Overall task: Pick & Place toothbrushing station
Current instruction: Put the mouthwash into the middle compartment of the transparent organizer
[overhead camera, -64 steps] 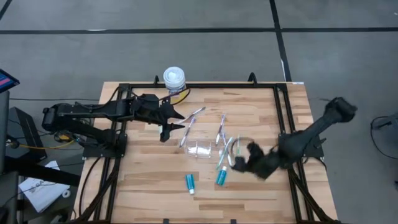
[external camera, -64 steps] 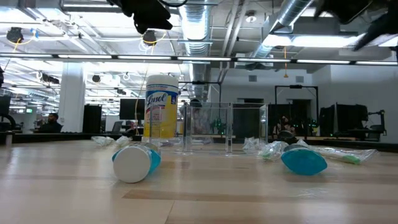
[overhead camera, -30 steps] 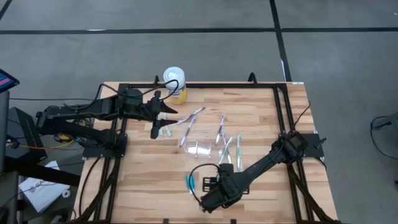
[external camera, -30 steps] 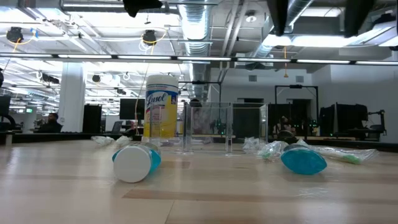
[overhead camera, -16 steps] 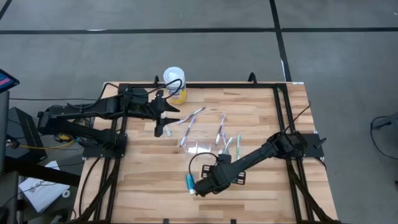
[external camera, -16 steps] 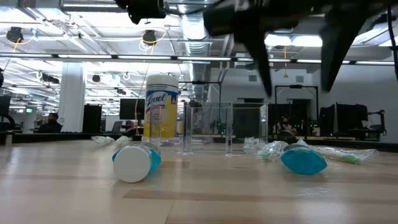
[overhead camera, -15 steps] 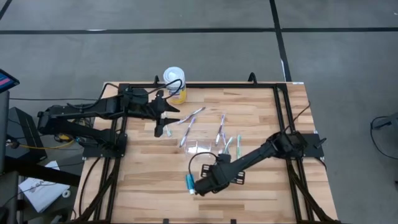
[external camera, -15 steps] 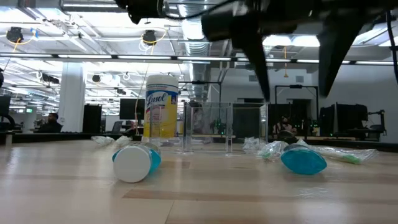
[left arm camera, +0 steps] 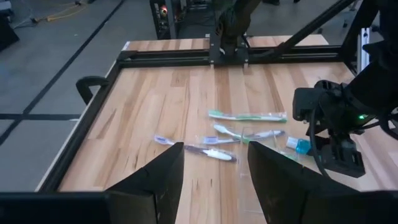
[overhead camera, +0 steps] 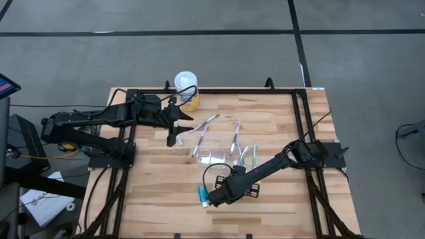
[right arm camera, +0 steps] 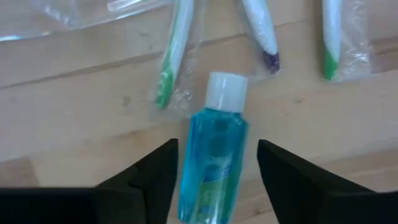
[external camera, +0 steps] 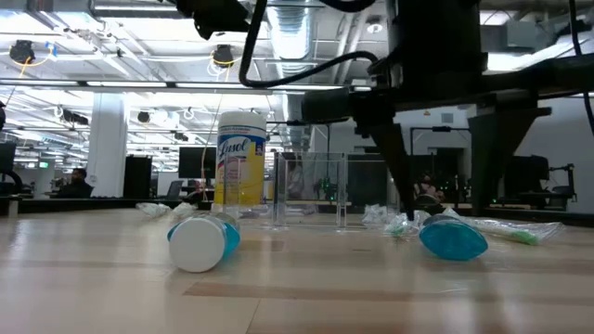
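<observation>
Bench (overhead camera: 166, 179): pale wood top w/ black frame; task things lie mid-bench.
Left arm: reaches in from left edge; left gripper (overhead camera: 174, 137) hovers near far side, fingers apart, holding nothing, waiting.
Right arm: stretches from right edge toward near-centre; right gripper (right arm camera: 214, 163) fingers spread wide, straddling a tube, not closed on it.
Wipes canister (external camera: 240, 158): upright at far edge, not part of set.
Clear cup (external camera: 311, 190): mid-bench, betw. toothbrushes & tubes.
Toothbrushes (left arm camera: 247, 116): several in clear wrappers, scattered around cup.
Toothpaste tube (right arm camera: 212, 155): blue, white cap, flat on bench betw. right gripper fingers; a wrapped green brush just beside cap. Second tube (external camera: 200, 243) lies apart.
Step, judged: pre-grasp on tube.
Doing it well: centre fingers on tube body, below cap; descend straight; close across narrow width; avoid snagging nearby brush wrappers.
</observation>
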Controlling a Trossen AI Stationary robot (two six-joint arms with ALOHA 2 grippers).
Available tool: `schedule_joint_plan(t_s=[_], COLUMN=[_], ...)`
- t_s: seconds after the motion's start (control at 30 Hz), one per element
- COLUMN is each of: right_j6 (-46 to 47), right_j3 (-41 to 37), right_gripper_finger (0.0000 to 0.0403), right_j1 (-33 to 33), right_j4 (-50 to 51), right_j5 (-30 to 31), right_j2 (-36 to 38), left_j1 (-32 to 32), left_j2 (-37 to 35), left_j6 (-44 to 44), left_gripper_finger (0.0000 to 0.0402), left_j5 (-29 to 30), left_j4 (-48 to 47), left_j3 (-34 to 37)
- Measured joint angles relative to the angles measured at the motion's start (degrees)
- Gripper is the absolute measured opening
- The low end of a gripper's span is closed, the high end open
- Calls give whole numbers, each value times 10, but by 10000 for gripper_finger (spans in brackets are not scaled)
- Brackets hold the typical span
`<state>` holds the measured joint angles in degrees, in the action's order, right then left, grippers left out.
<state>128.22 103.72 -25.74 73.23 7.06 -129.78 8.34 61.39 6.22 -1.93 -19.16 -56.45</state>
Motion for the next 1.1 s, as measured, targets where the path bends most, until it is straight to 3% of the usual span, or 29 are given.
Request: schedule_joint_plan(t_s=[0.17,0.3,0.8,1.1], right_j6=[0,-8,-12,-11], right_j3=[0,0,0,-24], right_gripper_finger=[156,143,193,178], right_j1=[0,3,7,27], right_j4=[-2,1,29,23], right_j5=[0,0,4,9], right_j2=[0,0,7,2], left_j1=[0,0,0,0], left_j2=[0,0,2,3], left_j6=[24,28,28,28], left_gripper_finger=[172,172,172,172], left_j5=[0,1,2,2], left_j4=[-1,-1,-2,-3], left_j3=[0,0,0,0])
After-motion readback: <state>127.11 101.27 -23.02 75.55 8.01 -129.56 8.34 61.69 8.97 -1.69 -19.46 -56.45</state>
